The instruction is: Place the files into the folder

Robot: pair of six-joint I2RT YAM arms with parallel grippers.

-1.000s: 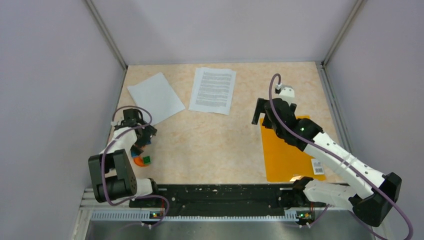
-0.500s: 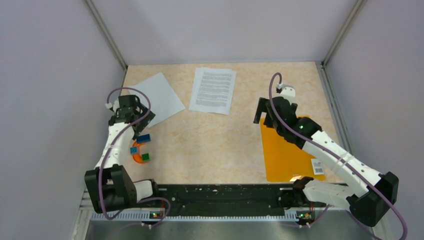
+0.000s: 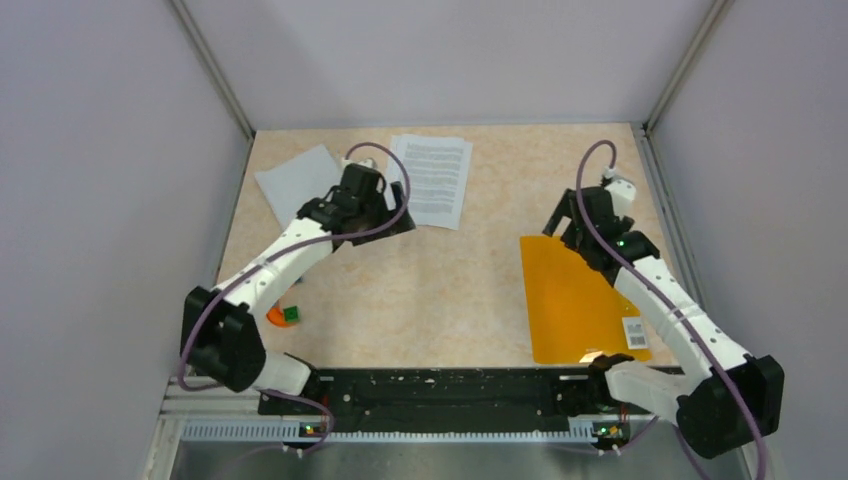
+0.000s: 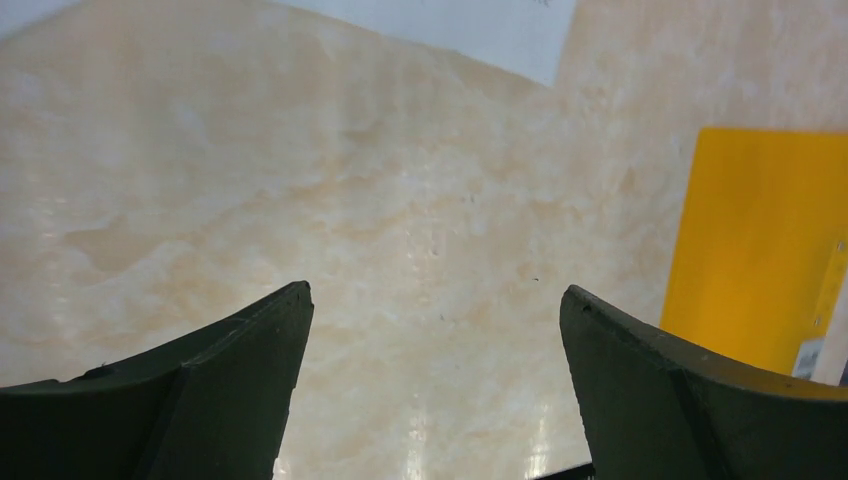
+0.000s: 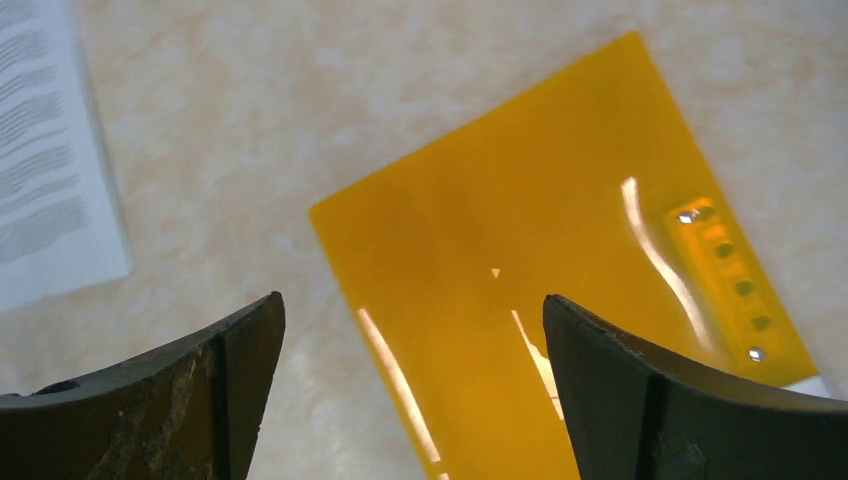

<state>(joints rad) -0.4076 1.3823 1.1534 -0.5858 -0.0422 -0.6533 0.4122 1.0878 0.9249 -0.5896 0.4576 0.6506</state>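
Observation:
The printed sheet [image 3: 432,180] lies at the back middle of the table. The blank sheet [image 3: 297,178] lies to its left, partly covered by my left arm. The orange folder [image 3: 575,300] lies flat at the right, its barcode label [image 3: 635,332] near the front corner. My left gripper [image 3: 392,222] is open and empty over the bare table, just by the printed sheet's near left corner [image 4: 480,25]. My right gripper [image 3: 563,215] is open and empty above the folder's far left corner [image 5: 560,260]. The printed sheet's edge [image 5: 50,150] shows at the left of the right wrist view.
A small orange arch block with a green cube [image 3: 285,316] lies at the front left. Grey walls close the table on three sides. The folder [image 4: 760,240] also shows at the right of the left wrist view.
My left arm has swung from the toy blocks at the left to the printed sheet's near corner. My right gripper has moved right, along the folder's far edge.

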